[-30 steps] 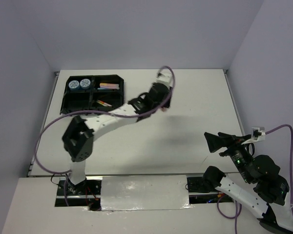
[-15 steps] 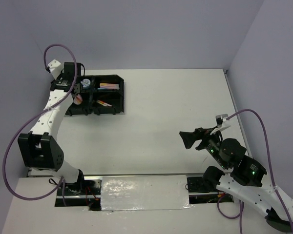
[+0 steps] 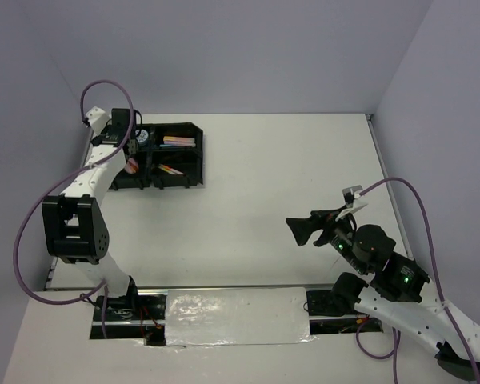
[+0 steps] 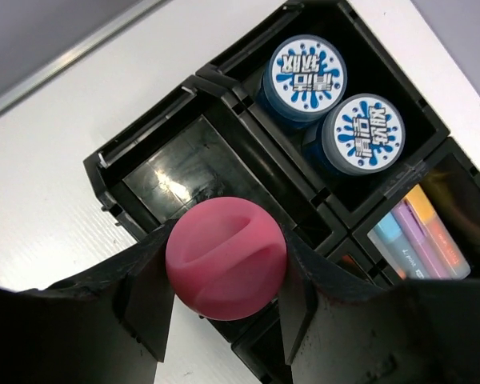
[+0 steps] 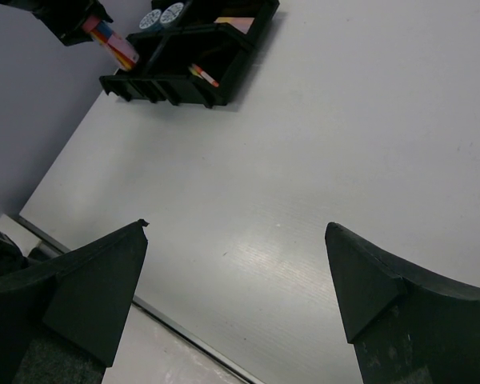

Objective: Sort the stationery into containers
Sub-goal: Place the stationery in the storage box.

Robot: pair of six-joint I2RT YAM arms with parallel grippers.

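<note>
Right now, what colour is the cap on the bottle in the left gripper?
Pink. The bottle cap shows best in the left wrist view.

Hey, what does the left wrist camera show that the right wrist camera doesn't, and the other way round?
Only the left wrist view: the pink-capped bottle seen end-on, clamped between the left fingers, plus the printed lids of the two blue tubs and pastel markers lying side by side. Only the right wrist view: the wide-open right fingers, a broad stretch of table, and the bottle's colourful side. Both show the black tray, the tubs and the held bottle.
</note>
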